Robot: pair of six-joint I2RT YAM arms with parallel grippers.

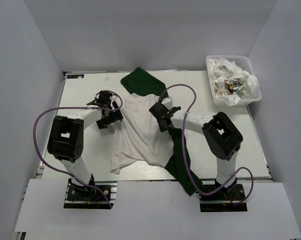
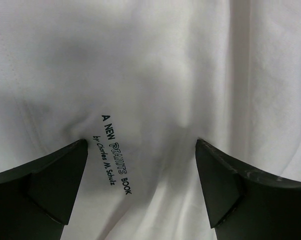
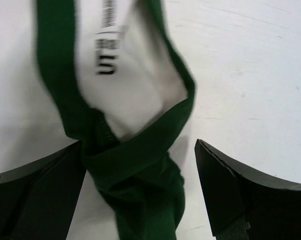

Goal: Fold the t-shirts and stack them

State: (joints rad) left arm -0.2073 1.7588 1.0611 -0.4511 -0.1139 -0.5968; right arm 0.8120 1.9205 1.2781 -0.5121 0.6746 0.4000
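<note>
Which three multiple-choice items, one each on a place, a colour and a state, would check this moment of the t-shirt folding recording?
1. Where does the white lattice basket stand on the table?
A. At the far right corner.
B. At the near left corner.
C. Between the arm bases.

2. What colour are the sleeves of the t-shirt lying on the table?
A. Red.
B. Dark green.
C. Yellow.

3. How do the left gripper and the right gripper stand?
A. Both shut on cloth.
B. Left open, right shut.
C. Both open.

Answers:
1 A: the top view shows it at the far right corner.
2 B: both sleeves show dark green against the white body.
3 C: each wrist view shows its jaws wide apart over the cloth.
</note>
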